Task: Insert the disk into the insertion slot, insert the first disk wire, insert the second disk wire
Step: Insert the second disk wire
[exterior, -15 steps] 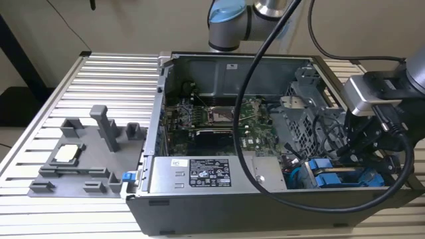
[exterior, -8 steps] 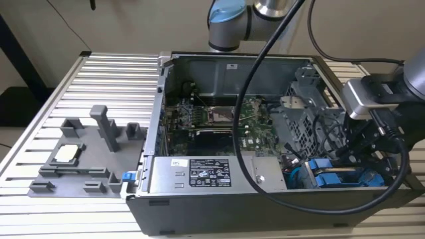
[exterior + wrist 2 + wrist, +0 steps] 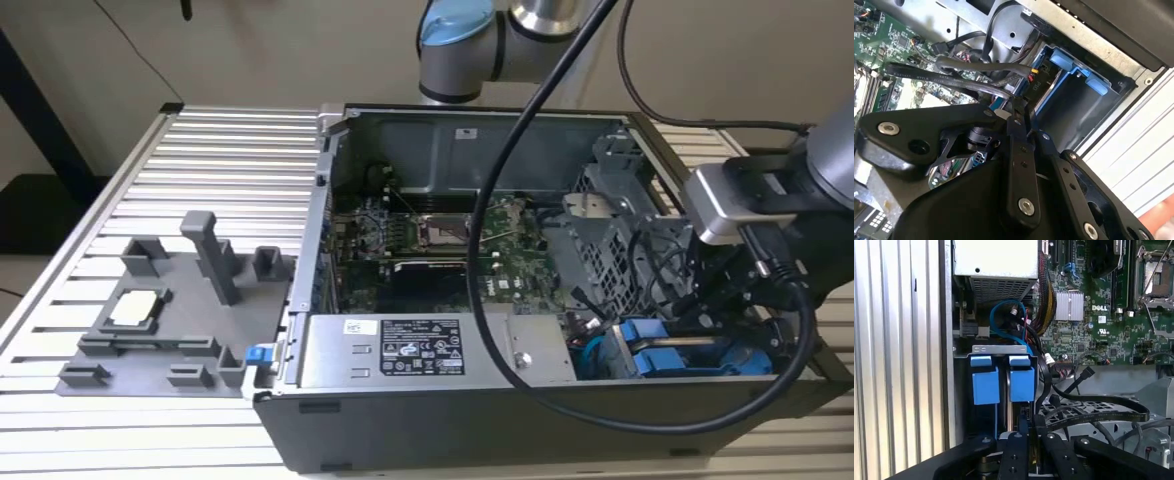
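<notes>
- Gripper point(image 3: 1027, 427) is down inside the open case point(image 3: 334, 200), at the corner on the exterior view's right, close to the front of that view.
- Fingers point(image 3: 1015, 131) are drawn narrow, tips all but touching. Can't tell whether a wire is nipped between them.
- Slot point(image 3: 1001, 348) is the grey sheet-metal bay just beyond the fingertips. Two blue carriers stand in it side by side, with a clear gap between them.
- Disk point(image 3: 1021, 384): judged to be the carrier in line with the fingers, already seated in the slot. Its metal edge shows as a bright strip beside the blue end.
- Key relation: the fingertips sit just off the end of that carrier, on the side away from the slot's grey bracket. The disk's long axis runs on from the tips into the bay, so the fingers line up with it rather than lying across it.
- Flat black wires point(image 3: 1094, 407) pass right beside the fingers, with a loose black plug point(image 3: 1088, 372) near them. A blue wire point(image 3: 1004, 320) loops over the slot. Which of these is a disk wire can't be told.
- Judgement: disk step looks done, and neither wire is clearly plugged in.
- Print: white label on the power supply point(image 3: 420, 345) and a sticker on the case's back wall point(image 3: 465, 133). There's also lettering on the motherboard point(image 3: 1089, 325) and on a black plug by the bay point(image 3: 1036, 85).
</notes>
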`<state>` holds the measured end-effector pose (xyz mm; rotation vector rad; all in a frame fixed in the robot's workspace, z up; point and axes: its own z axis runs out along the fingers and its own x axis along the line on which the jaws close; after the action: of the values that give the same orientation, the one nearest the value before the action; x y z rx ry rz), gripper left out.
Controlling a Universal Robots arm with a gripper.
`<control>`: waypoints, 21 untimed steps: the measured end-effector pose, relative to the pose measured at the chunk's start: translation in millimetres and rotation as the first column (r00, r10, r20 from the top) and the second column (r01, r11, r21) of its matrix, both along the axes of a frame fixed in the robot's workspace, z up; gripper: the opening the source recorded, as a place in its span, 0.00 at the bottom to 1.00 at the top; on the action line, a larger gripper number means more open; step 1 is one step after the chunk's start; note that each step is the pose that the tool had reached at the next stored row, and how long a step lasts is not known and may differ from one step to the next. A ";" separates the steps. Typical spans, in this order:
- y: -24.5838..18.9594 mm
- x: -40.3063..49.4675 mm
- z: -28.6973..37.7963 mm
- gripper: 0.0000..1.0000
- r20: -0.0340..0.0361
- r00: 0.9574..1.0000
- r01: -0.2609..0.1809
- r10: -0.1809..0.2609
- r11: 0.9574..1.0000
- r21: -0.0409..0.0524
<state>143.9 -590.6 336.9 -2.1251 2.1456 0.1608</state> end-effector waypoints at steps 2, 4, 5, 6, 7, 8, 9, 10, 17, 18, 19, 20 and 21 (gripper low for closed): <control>0.0 0.0 -2.7 0.16 0.000 1.000 0.000 0.000 1.000 -0.001; 0.0 0.1 -3.1 0.16 0.000 1.000 0.000 0.000 1.000 -0.001; 0.0 0.0 -3.5 0.16 0.000 1.000 0.000 0.000 1.000 -0.001; 0.0 0.0 -3.7 0.16 0.000 1.000 0.000 0.000 1.000 0.000; 0.0 0.0 -3.8 0.16 0.000 1.000 0.000 0.000 1.000 0.000; 0.0 0.0 -4.0 0.16 0.000 1.000 0.000 0.000 1.000 0.000; 0.0 0.0 -4.2 0.18 0.000 1.000 0.000 0.000 1.000 0.001; 0.0 0.0 -4.1 0.24 0.000 1.000 0.000 0.000 1.000 0.000; -0.3 0.0 15.9 0.24 0.000 1.000 0.000 0.000 1.000 0.002; -0.3 0.0 20.2 0.24 0.000 1.000 0.000 0.000 1.000 0.002; -0.3 0.0 24.9 0.24 0.000 1.000 0.000 0.000 1.000 0.001; -0.3 0.0 29.3 0.24 0.000 1.000 0.000 0.000 1.000 0.002; -0.3 0.0 33.9 0.24 0.000 1.000 0.000 0.000 1.000 0.002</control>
<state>144.0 -590.9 370.8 -2.1242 2.1447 0.1626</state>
